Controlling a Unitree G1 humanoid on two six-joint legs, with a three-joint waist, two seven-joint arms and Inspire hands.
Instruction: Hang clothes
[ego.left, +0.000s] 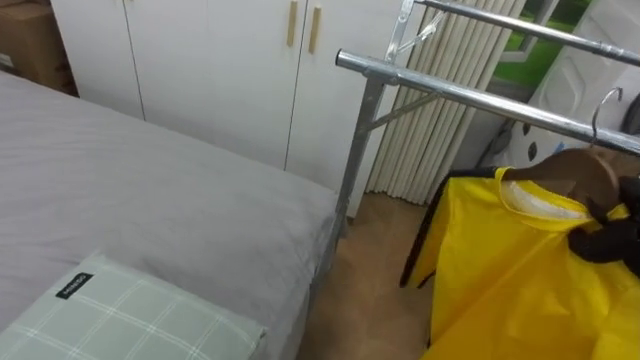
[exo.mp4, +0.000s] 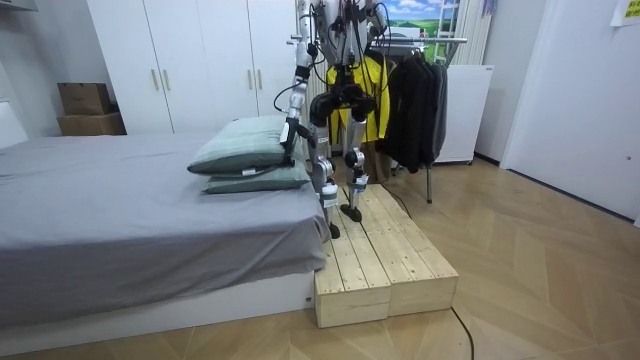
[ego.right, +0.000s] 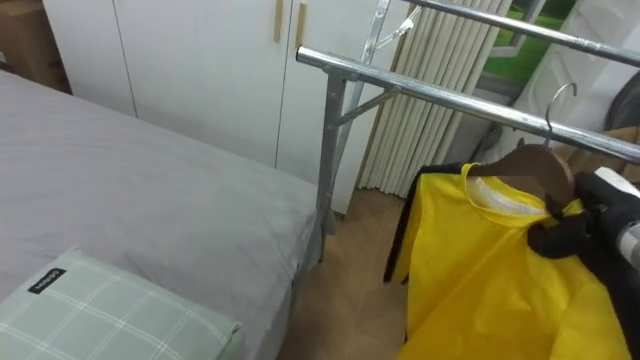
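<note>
Reading the yellow garment (ego.left: 520, 280) first: it sits on a wooden hanger (ego.left: 575, 170), collar up, and hangs below and to the left of my right hand (ego.left: 608, 238). That hand is clenched on the hanger's near shoulder, with cloth pinched in the grasp. The hanger hook (ego.left: 596, 120) stands just above the hand, at the rack rail (ego.left: 470, 97). Hook and rail overlap in both eye views, so I cannot tell whether the hook is over the rail or just in front of it.

Progress, my judgement: the garment is on its hanger and brought up to the rack. What is left is to confirm the hook is seated, let go and withdraw.

The left hand (exo.mp4: 291, 137) hangs low at the robot's side in the room view; it is open.

Holders: the rack carries dark clothes (exo.mp4: 415, 100) further along the rail to the right of the hand. The wardrobe (ego.left: 210, 70), beyond and left of the hand, has its doors shut, contents hidden. The cardboard boxes (exo.mp4: 85, 105), far left, don't show their contents.

The robot stands on a wooden platform (exo.mp4: 385, 255) beside the bed (ego.left: 150, 200), with a pillow (ego.left: 120, 315) down-left of the hand.
</note>
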